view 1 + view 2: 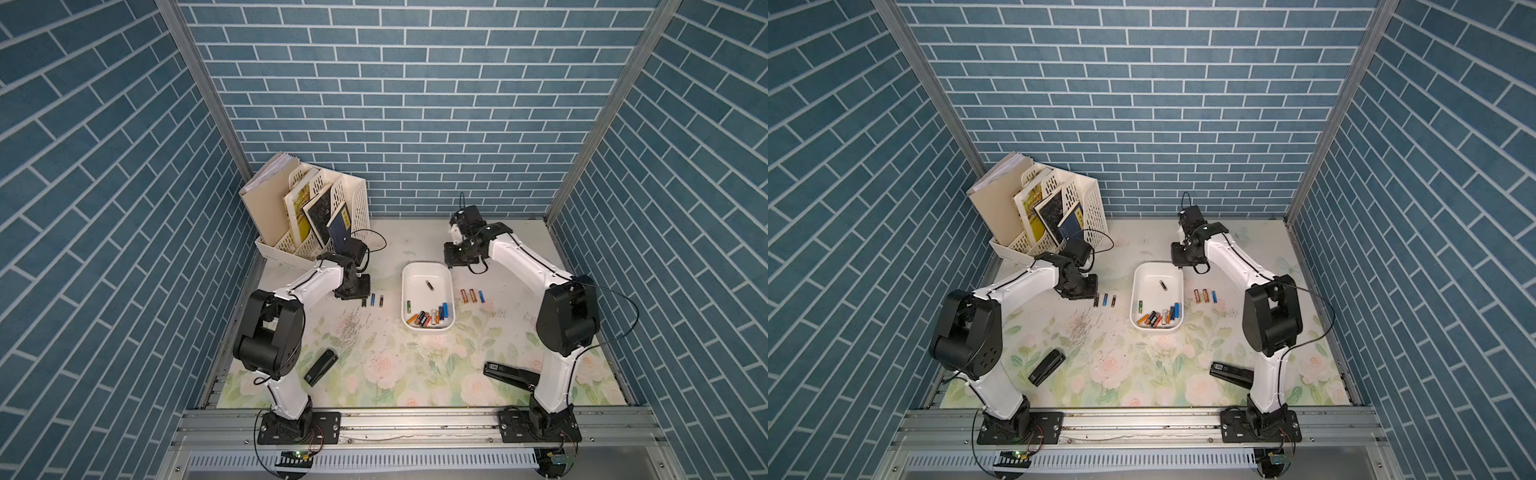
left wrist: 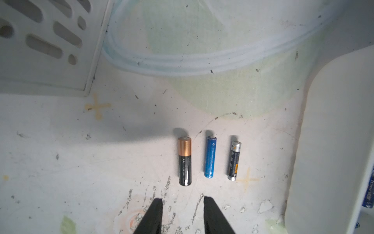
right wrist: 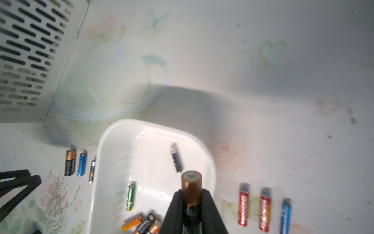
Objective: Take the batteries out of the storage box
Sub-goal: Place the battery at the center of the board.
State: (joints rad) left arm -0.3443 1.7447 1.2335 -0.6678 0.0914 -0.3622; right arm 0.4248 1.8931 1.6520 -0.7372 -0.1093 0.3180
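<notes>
- Now my right tool (image 3: 191, 193) grips 1 copper-topped battery (image 3: 191, 182) above the storage box (image 3: 113, 129).
- Left tool (image 2: 183, 200): part-open, empty.
- Next: lay it by the batteries right of the box.

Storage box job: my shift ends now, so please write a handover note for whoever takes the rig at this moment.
Left gripper: open, empty, beside three batteries laid out left of the storage box.
Right gripper: shut on a copper-top battery, above the box.
Done: six batteries on the table, the other three right of the box.
Left: set down the held one; then the lone black battery, the green one and the cluster at the near end.
</notes>
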